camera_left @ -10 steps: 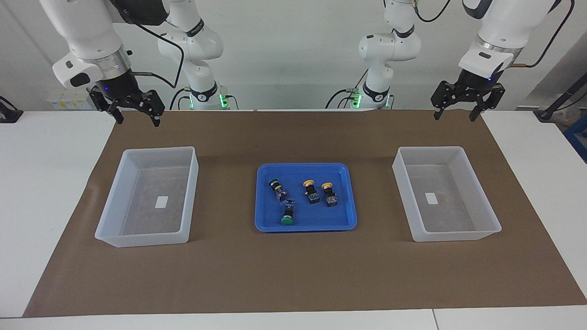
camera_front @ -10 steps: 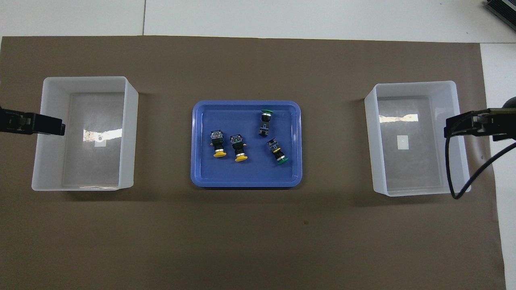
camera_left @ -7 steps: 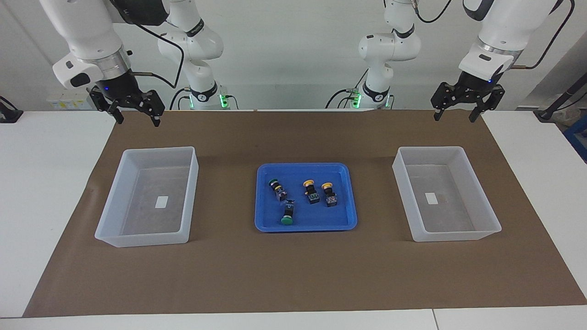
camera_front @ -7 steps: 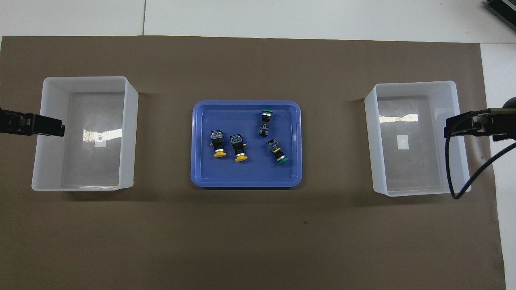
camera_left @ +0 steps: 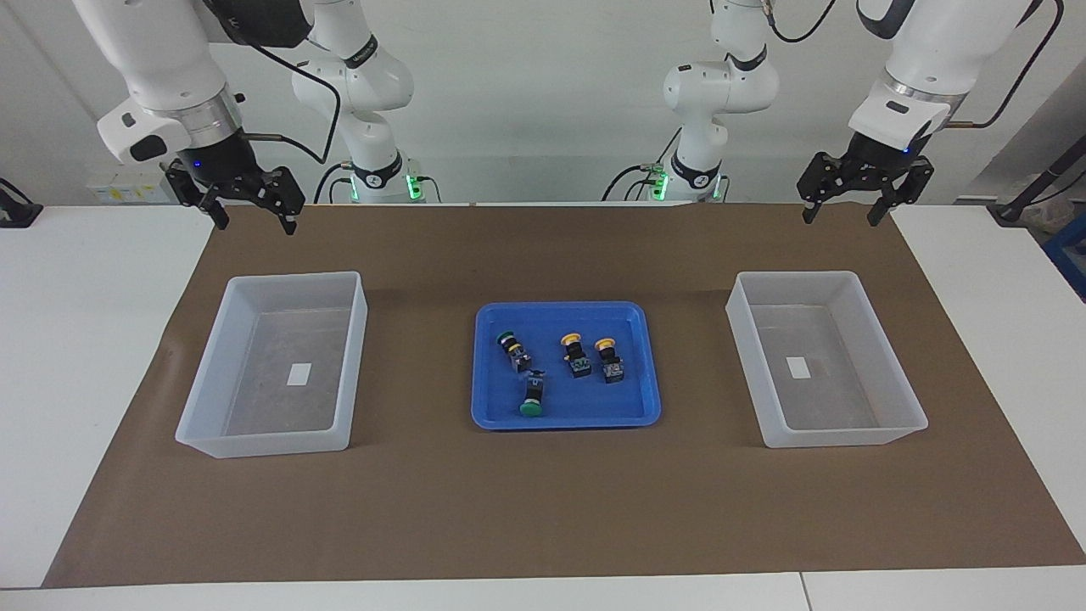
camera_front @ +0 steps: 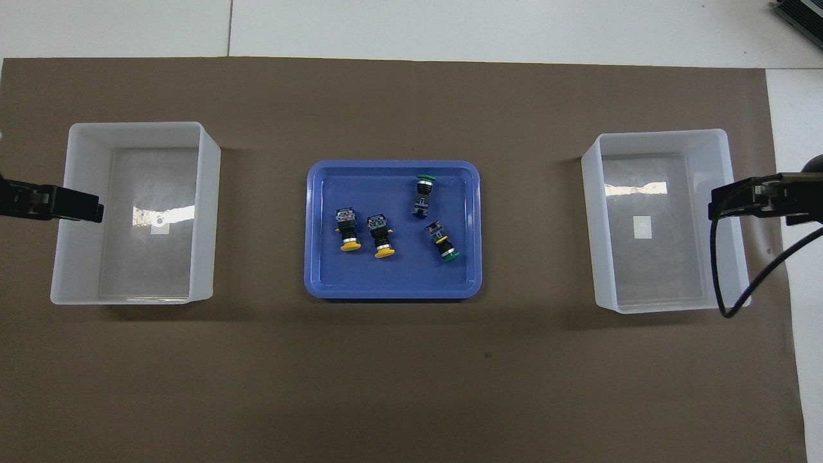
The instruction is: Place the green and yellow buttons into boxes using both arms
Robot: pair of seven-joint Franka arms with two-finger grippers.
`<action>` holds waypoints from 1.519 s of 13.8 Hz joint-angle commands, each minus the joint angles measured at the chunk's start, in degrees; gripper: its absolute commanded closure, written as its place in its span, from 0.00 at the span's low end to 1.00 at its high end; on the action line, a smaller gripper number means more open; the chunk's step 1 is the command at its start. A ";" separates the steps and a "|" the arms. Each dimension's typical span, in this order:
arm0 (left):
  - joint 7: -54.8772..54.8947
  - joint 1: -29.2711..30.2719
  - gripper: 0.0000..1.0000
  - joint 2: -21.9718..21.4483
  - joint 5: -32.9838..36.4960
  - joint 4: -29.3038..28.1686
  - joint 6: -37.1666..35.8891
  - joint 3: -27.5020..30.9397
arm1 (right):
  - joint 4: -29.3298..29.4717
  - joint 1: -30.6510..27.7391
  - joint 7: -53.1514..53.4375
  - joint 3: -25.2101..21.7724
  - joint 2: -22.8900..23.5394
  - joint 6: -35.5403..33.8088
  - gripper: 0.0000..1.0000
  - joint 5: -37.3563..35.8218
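Two green buttons (camera_left: 509, 344) (camera_left: 533, 399) and two yellow buttons (camera_left: 574, 352) (camera_left: 607, 358) lie on their sides in the blue tray (camera_left: 564, 307). In the overhead view the green ones (camera_front: 422, 193) (camera_front: 443, 243) lie toward the right arm's end and the yellow ones (camera_front: 348, 230) (camera_front: 380, 236) toward the left arm's end. One empty box (camera_left: 212, 356) stands at the right arm's end and one (camera_left: 742, 339) at the left arm's end. My right gripper (camera_left: 256, 222) and left gripper (camera_left: 839, 214) hang high, open and empty, each above its box's outer wall.
A brown mat (camera_left: 543, 509) covers the middle of the white table. The tray (camera_front: 392, 164) sits midway between the boxes (camera_front: 206, 212) (camera_front: 591, 212). A black cable (camera_front: 739, 302) loops from the right gripper (camera_front: 726, 204) over its box's outer wall. The left gripper (camera_front: 71, 204) shows at the picture's edge.
Both grippers have shifted only very slightly. The buttons, tray and boxes have not moved.
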 commanded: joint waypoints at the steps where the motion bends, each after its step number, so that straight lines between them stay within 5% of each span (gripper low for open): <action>1: -0.46 -0.52 0.00 -0.64 -0.27 -1.10 -0.18 0.11 | -0.88 -0.30 0.09 0.31 -1.15 -0.61 0.00 1.18; 12: -8.70 -8.16 0.00 3.12 -2.29 -2.42 4.65 0.02 | -9.92 3.73 6.06 0.31 -2.29 13.96 0.00 1.26; 19: -26.12 -17.05 0.00 12.79 -2.65 -2.77 18.35 0.02 | -13.62 9.88 14.59 0.31 1.13 26.88 0.00 1.35; 21: -27.26 -18.19 0.00 13.59 -2.73 -6.70 24.83 0.02 | -13.63 12.08 16.60 0.31 2.89 28.99 0.00 1.35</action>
